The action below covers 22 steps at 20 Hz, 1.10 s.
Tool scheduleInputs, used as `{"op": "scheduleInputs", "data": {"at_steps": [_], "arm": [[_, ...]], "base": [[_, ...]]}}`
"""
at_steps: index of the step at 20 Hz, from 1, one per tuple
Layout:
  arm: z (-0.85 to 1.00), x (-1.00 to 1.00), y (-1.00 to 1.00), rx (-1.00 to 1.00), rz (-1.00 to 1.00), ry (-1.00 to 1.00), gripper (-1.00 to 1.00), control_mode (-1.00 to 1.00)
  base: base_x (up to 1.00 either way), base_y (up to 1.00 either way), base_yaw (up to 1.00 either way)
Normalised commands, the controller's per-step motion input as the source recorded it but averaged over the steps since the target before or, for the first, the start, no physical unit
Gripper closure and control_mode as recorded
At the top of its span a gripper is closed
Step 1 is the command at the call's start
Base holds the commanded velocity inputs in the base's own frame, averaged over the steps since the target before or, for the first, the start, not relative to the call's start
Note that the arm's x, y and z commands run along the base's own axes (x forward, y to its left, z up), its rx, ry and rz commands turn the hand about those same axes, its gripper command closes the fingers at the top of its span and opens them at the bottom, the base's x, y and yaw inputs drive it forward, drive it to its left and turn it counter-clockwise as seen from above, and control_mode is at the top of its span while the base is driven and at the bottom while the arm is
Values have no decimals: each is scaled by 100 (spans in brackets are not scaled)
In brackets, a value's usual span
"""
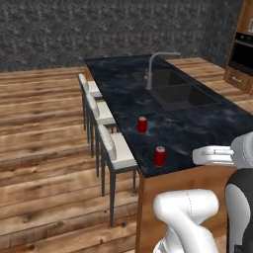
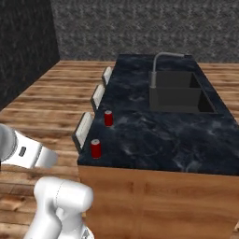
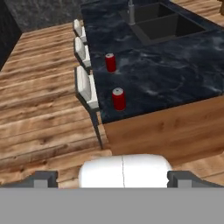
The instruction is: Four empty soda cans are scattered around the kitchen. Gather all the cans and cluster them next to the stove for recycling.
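Hand view: gripper point(image 3: 112, 183) spread wide and empty, its two dark fingertips point(image 3: 41, 178) standing far apart at the bottom, well short of the kitchen island point(image 3: 183, 65). Nearer soda can point(image 3: 118, 99) upright on the dark marble top at the island's near corner by the stool side, ahead of the claw and slightly above its centre line; long axis vertical, so a side-on approach likely. Second soda can point(image 3: 110, 62) upright farther along the same edge, between the nearer can and the sink point(image 3: 168, 26), well apart from both. Three white stools point(image 3: 87, 89) tucked against that edge. Left base view: adds the black wall oven point(image 1: 243, 52) beyond the island's far right. Stove nowhere seen; a drive probably needed after pickup.
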Motion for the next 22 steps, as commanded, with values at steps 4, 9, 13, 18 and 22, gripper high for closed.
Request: {"op": "scheduleInputs", "data": {"at_steps": [4,9,13,18,22], "arm": [[0,0,0,0,0,0,-100,100],[0,24,-1,0,0,11,-100,-100],[0,33,0,-6,0,21,-100,-100],[-11,17,0,-6,0,17,-100,-100],[-14,18,0,-2,0,13,-100,-100]], "base": [[99,0,0],[50,-2,0],[0,0,0],[0,0,0],[0,0,0]]}}
